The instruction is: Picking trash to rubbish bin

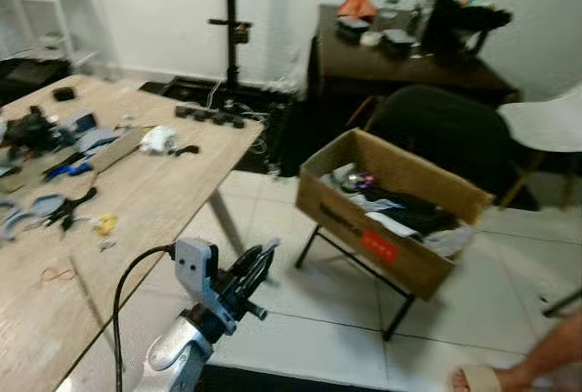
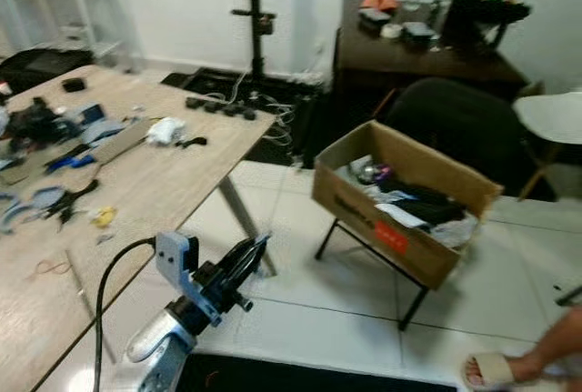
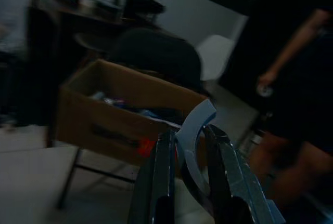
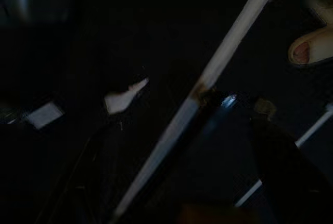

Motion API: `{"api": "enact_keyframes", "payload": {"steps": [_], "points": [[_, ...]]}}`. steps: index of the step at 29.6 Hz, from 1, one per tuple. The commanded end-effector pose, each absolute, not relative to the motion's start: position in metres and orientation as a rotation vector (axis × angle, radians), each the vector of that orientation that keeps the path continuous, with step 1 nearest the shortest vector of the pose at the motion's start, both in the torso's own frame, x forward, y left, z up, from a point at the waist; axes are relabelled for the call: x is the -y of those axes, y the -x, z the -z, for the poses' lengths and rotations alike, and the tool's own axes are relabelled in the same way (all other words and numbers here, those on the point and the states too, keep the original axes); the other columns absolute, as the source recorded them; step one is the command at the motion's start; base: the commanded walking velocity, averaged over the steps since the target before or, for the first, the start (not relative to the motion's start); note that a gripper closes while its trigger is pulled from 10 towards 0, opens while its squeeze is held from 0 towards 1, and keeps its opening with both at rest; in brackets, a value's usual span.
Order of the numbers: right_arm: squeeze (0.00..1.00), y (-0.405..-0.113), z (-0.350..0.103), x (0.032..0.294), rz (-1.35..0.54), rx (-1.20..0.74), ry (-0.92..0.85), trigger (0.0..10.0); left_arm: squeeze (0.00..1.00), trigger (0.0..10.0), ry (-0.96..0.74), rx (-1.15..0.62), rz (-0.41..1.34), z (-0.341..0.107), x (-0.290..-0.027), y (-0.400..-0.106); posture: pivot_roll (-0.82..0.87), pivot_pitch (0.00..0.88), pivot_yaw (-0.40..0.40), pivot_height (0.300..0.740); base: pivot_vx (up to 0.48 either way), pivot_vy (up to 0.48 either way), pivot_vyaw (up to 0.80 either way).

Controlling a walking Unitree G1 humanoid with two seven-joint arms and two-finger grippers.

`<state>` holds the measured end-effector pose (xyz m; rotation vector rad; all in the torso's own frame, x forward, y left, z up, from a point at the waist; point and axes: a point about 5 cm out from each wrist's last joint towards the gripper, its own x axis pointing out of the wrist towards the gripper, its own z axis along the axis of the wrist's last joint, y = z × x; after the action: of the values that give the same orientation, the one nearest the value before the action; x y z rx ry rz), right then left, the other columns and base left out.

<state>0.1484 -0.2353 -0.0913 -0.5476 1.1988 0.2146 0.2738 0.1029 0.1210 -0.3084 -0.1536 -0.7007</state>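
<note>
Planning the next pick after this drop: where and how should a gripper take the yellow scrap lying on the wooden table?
Probably from straight above: the yellow scrap is small and lies flat on the wooden table, so nothing offers a side grip. Close the fingers across its narrower width. Come from the table's near edge, since the black tool lies close on its far side.

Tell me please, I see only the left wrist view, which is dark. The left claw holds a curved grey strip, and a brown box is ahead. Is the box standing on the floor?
Observer: No. The cardboard box sits tilted on a black folding stand above the white tile floor.
Operator: Is my left claw already over it?
Observer: Not yet. The left claw is beside the wooden table corner, with open floor between it and the box.
Operator: Anybody near?
Observer: Yes, a person's sandalled foot is on the floor nearer than the box, on your right side.
</note>
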Motion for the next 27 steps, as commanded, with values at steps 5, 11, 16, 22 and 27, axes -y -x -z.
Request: {"api": "enact_keyframes", "payload": {"steps": [5, 11, 16, 22, 27], "points": [[0.0, -0.134, 0.098, 0.228, -0.234, -1.246, 0.526, 10.0, 0.0, 10.0, 0.29, 0.152, 0.731, -0.122, -0.096, -0.274, -0.02, 0.152, -0.007, 0.74, 0.0, 0.0, -0.79], [0.0, -0.133, 0.1, 0.222, -0.243, -1.247, 0.523, 10.0, 0.0, 10.0, 0.28, 0.149, 0.722, -0.122, -0.097, -0.276, -0.03, 0.155, -0.005, 0.74, 0.0, 0.0, -0.78], [0.0, -0.132, 0.101, 0.219, -0.245, -1.246, 0.518, 10.0, 0.0, 10.0, 0.28, 0.152, 0.737, -0.124, -0.095, -0.276, -0.03, 0.158, -0.001, 0.74, 0.0, 0.0, -0.79], [0.0, -0.133, 0.101, 0.217, -0.25, -1.244, 0.519, 10.0, 0.0, 10.0, 0.28, 0.152, 0.749, -0.125, -0.093, -0.276, -0.03, 0.153, -0.003, 0.74, 0.0, 0.0, -0.78], [0.0, -0.136, 0.1, 0.217, -0.251, -1.241, 0.524, 10.0, 0.0, 10.0, 0.281, 0.155, 0.73, -0.126, -0.094, -0.279, -0.03, 0.146, -0.006, 0.74, 0.0, 0.0, -0.79]]}}
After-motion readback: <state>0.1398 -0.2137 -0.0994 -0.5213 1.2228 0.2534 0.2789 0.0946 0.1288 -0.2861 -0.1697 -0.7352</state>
